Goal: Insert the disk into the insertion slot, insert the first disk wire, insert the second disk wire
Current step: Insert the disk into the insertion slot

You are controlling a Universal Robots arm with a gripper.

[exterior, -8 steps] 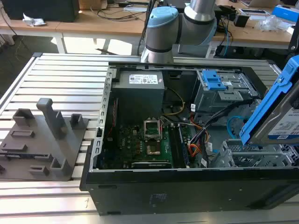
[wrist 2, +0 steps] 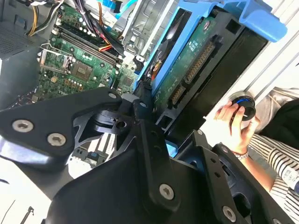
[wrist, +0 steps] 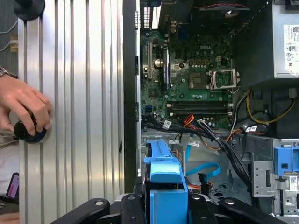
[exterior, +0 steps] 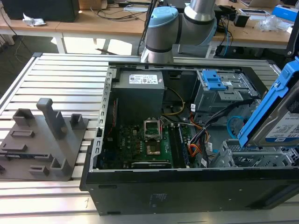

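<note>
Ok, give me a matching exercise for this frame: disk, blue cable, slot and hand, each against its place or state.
1. disk
2. blue cable
3. slot
4. hand

A. resting on a black knob, outside the case
B. curled in a loop inside the case
C. tilted, held in the gripper
D. silver perforated metal

Pairs: 1-C, 2-B, 3-D, 4-A.
</note>
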